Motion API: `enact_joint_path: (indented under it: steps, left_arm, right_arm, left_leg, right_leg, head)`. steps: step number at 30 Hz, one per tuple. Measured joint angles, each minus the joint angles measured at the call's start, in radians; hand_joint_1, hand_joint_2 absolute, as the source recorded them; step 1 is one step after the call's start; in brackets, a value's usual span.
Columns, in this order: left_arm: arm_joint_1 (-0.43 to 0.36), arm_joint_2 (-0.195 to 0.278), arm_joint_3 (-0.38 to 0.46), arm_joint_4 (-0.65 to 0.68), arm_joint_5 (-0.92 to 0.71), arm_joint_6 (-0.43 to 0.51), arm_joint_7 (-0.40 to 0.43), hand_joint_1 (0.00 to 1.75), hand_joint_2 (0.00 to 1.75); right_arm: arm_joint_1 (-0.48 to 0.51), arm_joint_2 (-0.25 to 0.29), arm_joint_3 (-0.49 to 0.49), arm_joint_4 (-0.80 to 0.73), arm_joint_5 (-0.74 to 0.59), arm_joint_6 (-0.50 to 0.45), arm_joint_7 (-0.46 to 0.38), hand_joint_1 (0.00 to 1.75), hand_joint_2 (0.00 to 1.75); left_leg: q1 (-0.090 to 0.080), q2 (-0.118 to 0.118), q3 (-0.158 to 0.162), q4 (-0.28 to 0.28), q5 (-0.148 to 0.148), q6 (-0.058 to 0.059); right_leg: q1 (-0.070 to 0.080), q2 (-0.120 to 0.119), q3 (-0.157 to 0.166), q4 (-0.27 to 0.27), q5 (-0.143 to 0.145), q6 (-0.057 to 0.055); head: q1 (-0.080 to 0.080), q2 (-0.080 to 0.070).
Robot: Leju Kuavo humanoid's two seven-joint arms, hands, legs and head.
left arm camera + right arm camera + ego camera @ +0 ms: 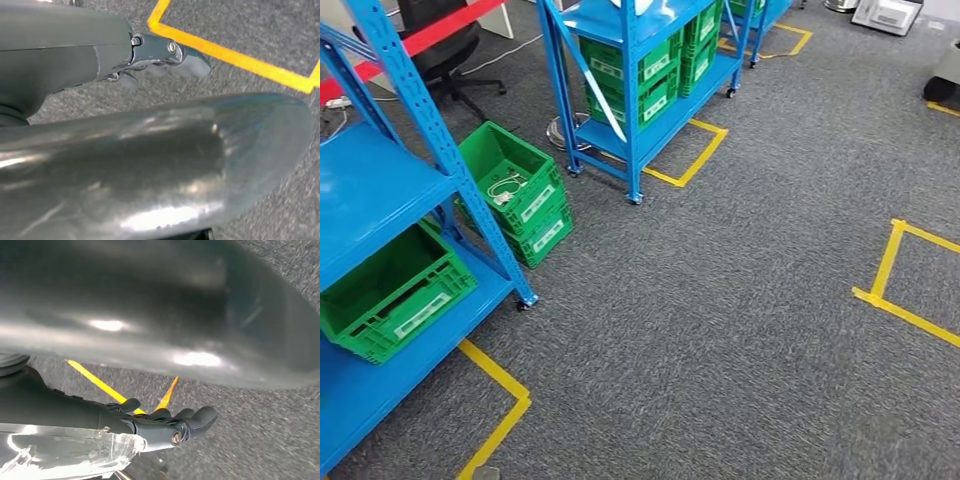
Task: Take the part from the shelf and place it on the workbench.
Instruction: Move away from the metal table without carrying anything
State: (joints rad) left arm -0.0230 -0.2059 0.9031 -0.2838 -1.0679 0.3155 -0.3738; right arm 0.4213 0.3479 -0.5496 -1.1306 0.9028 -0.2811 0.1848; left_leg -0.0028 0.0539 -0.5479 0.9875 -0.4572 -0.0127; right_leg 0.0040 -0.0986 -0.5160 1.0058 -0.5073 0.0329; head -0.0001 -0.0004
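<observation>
Two hands hang over grey carpet: left hand [166,57] fingers extended, empty; right hand [170,422] likewise, beside clear crinkled plastic [68,452]. Blue shelf [373,200] holds green crate [392,290].

Grey carpet [743,300] w/ yellow tape [882,270], office chair [444,45] at back

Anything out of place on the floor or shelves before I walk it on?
Two stacked green crates sit on the carpet beside the near blue shelf, not on it; the top one holds a white cable. Otherwise nothing looks spilled or damaged.
</observation>
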Motion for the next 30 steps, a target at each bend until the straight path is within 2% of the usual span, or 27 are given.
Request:
enact_joint_path:
  steps: [1,3,5,6,7,8,9,10,11,12,13,14,16,17,18,19,20,21,22,23,24,25,27,28,29,30]
  left_arm:
    - [0.002,0.0,0.0,0.0,0.0,0.0,0.0,0.0,0.0]
    - [0.005,-0.001,0.001,-0.001,-0.002,0.0,0.0,0.0,0.0]
    - [0.004,-0.003,0.002,-0.001,-0.006,0.0,0.0,0.0,0.0]
    - [0.003,-0.004,0.002,-0.001,-0.008,0.0,0.0,0.0,0.0]
    - [0.003,-0.004,0.003,-0.001,-0.01,0.0,0.0,0.0,0.0]
    - [0.004,-0.004,0.004,-0.001,-0.01,0.0,0.0,0.0,0.0]
    - [0.004,-0.004,0.006,-0.001,-0.01,0.0,0.0,0.0,0.0]
    - [0.005,-0.005,0.007,-0.001,-0.011,0.0,0.0,0.0,0.0]
    - [0.005,-0.005,0.008,-0.001,-0.012,0.0,0.0,0.0,0.0]
    - [0.004,-0.005,0.008,-0.001,-0.013,0.0,0.0,0.0,0.0]
    - [0.004,-0.005,0.009,-0.001,-0.015,0.0,0.0,0.0,0.0]
    - [0.004,-0.005,0.01,-0.002,-0.017,0.0,0.0,0.0,0.0]
    - [0.007,-0.005,0.014,-0.002,-0.02,0.0,0.0,0.0,0.0]
    - [0.008,-0.005,0.016,-0.002,-0.021,0.0,0.0,0.0,0.0]
    - [0.009,-0.005,0.018,-0.002,-0.021,0.0,0.0,0.0,0.0]
    - [0.007,-0.006,0.019,-0.003,-0.021,0.0,0.0,0.0,0.0]
    - [0.006,-0.006,0.019,-0.003,-0.021,0.0,-0.001,0.0,0.0]
    - [0.004,-0.006,0.019,-0.003,-0.021,0.0,-0.001,0.0,0.0]
    - [0.004,-0.006,0.019,-0.003,-0.021,0.0,-0.002,0.0,0.0]
    - [0.005,-0.006,0.019,-0.003,-0.021,0.0,-0.002,0.0,0.0]
    - [0.006,-0.006,0.019,-0.003,-0.021,0.0,-0.003,0.0,0.0]
    - [0.007,-0.006,0.02,-0.003,-0.021,0.0,-0.003,0.0,0.0]
    - [0.005,-0.006,0.02,-0.004,-0.021,0.0,-0.003,0.0,0.0]
    - [0.003,-0.007,0.02,-0.005,-0.022,0.0,-0.004,0.0,0.0]
    - [0.002,-0.007,0.021,-0.005,-0.023,0.0,-0.004,0.0,0.0]
    - [0.001,-0.007,0.021,-0.006,-0.023,0.0,-0.005,0.0,0.0]
  right_arm:
    - [-0.002,0.0,0.0,0.0,0.001,0.0,-0.001,0.0,0.0]
    - [-0.004,0.0,0.001,0.0,0.002,0.001,-0.004,0.0,0.0]
    - [-0.002,0.0,0.001,0.0,0.004,0.002,-0.007,0.0,0.0]
    - [-0.001,0.0,0.001,0.0,0.004,0.002,-0.008,0.0,0.0]
    - [0.0,0.0,0.001,0.0,0.004,0.003,-0.008,0.0,0.0]
    - [0.0,0.0,0.001,0.001,0.004,0.003,-0.009,0.0,0.0]
    - [0.0,0.0,0.001,0.001,0.004,0.003,-0.009,0.0,0.0]
    - [0.0,0.0,0.001,0.001,0.004,0.003,-0.009,0.0,0.0]
    - [0.0,0.0,0.001,0.001,0.004,0.003,-0.009,0.0,0.0]
    - [-0.001,0.0,0.001,0.001,0.004,0.003,-0.009,0.0,0.0]
    - [-0.001,0.0,0.002,0.001,0.004,0.003,-0.009,0.0,0.0]
    - [-0.001,0.0,0.002,0.001,0.004,0.003,-0.008,0.0,0.0]
    - [-0.001,0.0,0.002,0.001,0.004,0.003,-0.006,0.0,0.0]
    - [-0.001,0.0,0.002,0.0,0.004,0.003,-0.006,0.0,0.0]
    - [-0.001,0.0,0.001,0.0,0.004,0.004,-0.006,0.0,0.0]
    - [0.0,0.0,0.001,0.0,0.004,0.004,-0.006,0.0,0.0]
    - [0.001,0.0,0.001,0.0,0.004,0.004,-0.005,0.0,0.0]
    - [0.002,0.0,0.001,0.0,0.004,0.004,-0.005,0.0,0.0]
    - [0.003,0.0,0.0,0.0,0.004,0.004,-0.005,0.0,0.0]
    - [0.003,0.0,0.0,0.0,0.004,0.004,-0.005,0.0,0.0]
    - [0.002,0.0,0.0,0.0,0.004,0.004,-0.005,0.0,0.0]
    - [0.001,0.0,0.0,0.0,0.004,0.004,-0.005,0.0,0.0]
    - [0.001,0.0,0.001,0.0,0.004,0.005,-0.005,0.0,0.0]
    - [0.001,0.0,0.001,0.0,0.005,0.005,-0.005,0.0,0.0]
    - [0.001,0.0,0.001,0.0,0.005,0.005,-0.005,0.0,0.0]
    - [0.0,0.0,0.001,0.0,0.006,0.006,-0.006,0.0,0.0]
  left_leg:
    - [0.001,-0.009,0.0,-0.002,0.002,0.006]
    - [0.005,-0.027,0.001,-0.006,0.006,0.019]
    - [0.008,-0.046,0.0,-0.007,0.009,0.027]
    - [0.008,-0.058,-0.001,-0.007,0.01,0.029]
    - [0.008,-0.07,-0.001,-0.007,0.01,0.029]
    - [0.008,-0.082,0.0,-0.007,0.01,0.029]
    - [0.009,-0.094,0.001,-0.007,0.01,0.028]
    - [0.01,-0.108,0.003,-0.006,0.01,0.027]
    - [0.011,-0.121,0.004,-0.005,0.009,0.024]
    - [0.011,-0.134,0.003,-0.003,0.008,0.019]
    - [0.011,-0.146,0.002,-0.001,0.008,0.012]
    - [0.01,-0.156,-0.001,-0.001,0.01,0.005]
    - [0.013,-0.171,-0.007,-0.003,0.015,-0.008]
    - [0.014,-0.164,-0.011,0.001,0.012,-0.012]
    - [0.013,-0.146,-0.022,0.02,-0.003,-0.016]
    - [0.012,-0.121,-0.042,0.063,-0.03,-0.019]
    - [0.011,-0.095,-0.073,0.127,-0.065,-0.022]
    - [0.01,-0.079,-0.108,0.2,-0.099,-0.024]
    - [0.011,-0.071,-0.138,0.262,-0.122,-0.025]
    - [0.011,-0.068,-0.152,0.293,-0.126,-0.026]
    - [0.011,-0.066,-0.146,0.284,-0.109,-0.026]
    - [0.011,-0.06,-0.121,0.236,-0.077,-0.025]
    - [0.008,-0.017,-0.045,0.094,-0.015,-0.021]
    - [0.006,0.003,-0.018,0.042,0.0,-0.017]
    - [0.004,0.016,-0.004,0.012,0.003,-0.013]
    - [0.002,0.014,-0.002,0.002,0.0,-0.008]
  right_leg:
    - [-0.002,-0.002,0.004,-0.001,-0.002,0.006]
    - [-0.005,0.032,-0.005,0.034,-0.028,0.017]
    - [-0.008,0.08,-0.06,0.153,-0.093,0.024]
    - [-0.008,0.09,-0.096,0.225,-0.124,0.025]
    - [-0.008,0.094,-0.125,0.28,-0.14,0.026]
    - [-0.009,0.095,-0.138,0.297,-0.135,0.026]
    - [-0.01,0.097,-0.132,0.274,-0.109,0.025]
    - [-0.012,0.104,-0.107,0.214,-0.07,0.025]
    - [-0.016,0.123,-0.074,0.14,-0.033,0.026]
    - [-0.02,0.144,-0.046,0.075,-0.007,0.026]
    - [-0.022,0.16,-0.027,0.031,0.007,0.023]
    - [-0.022,0.169,-0.017,0.013,0.009,0.018]
    - [-0.019,0.153,-0.013,0.01,0.013,0.002]
    - [-0.019,0.143,-0.011,0.009,0.016,-0.005]
    - [-0.019,0.133,-0.011,0.006,0.018,-0.012]
    - [-0.02,0.12,-0.012,0.004,0.02,-0.018]
    - [-0.018,0.106,-0.012,0.003,0.019,-0.022]
    - [-0.016,0.092,-0.013,0.003,0.019,-0.024]
    - [-0.015,0.078,-0.014,0.003,0.018,-0.026]
    - [-0.015,0.065,-0.014,0.003,0.017,-0.027]
    - [-0.014,0.052,-0.013,0.003,0.016,-0.027]
    - [-0.015,0.041,-0.01,0.003,0.014,-0.025]
    - [-0.011,0.021,-0.005,0.005,0.008,-0.018]
    - [-0.008,0.012,-0.005,0.006,0.005,-0.013]
    - [-0.004,0.003,-0.004,0.006,0.001,-0.009]
    - [-0.002,-0.007,-0.001,0.004,-0.001,-0.004]
  head:
    - [0.001,0.0]
    - [0.004,0.0]
    - [0.009,0.0]
    - [0.01,0.0]
    - [0.01,0.0]
    - [0.01,0.0]
    - [0.01,0.0]
    - [0.01,0.0]
    - [0.01,0.0]
    - [0.01,0.0]
    - [0.01,0.0]
    - [0.01,0.0]
    - [0.009,0.0]
    - [0.009,0.0]
    - [0.006,0.0]
    - [0.004,0.0]
    - [0.001,0.0]
    - [-0.002,0.0]
    - [-0.002,0.0]
    - [-0.002,0.0]
    - [-0.002,0.0]
    - [-0.002,0.0]
    - [-0.003,0.0]
    - [-0.003,0.0]
    - [-0.001,0.0]
    - [0.001,0.0]
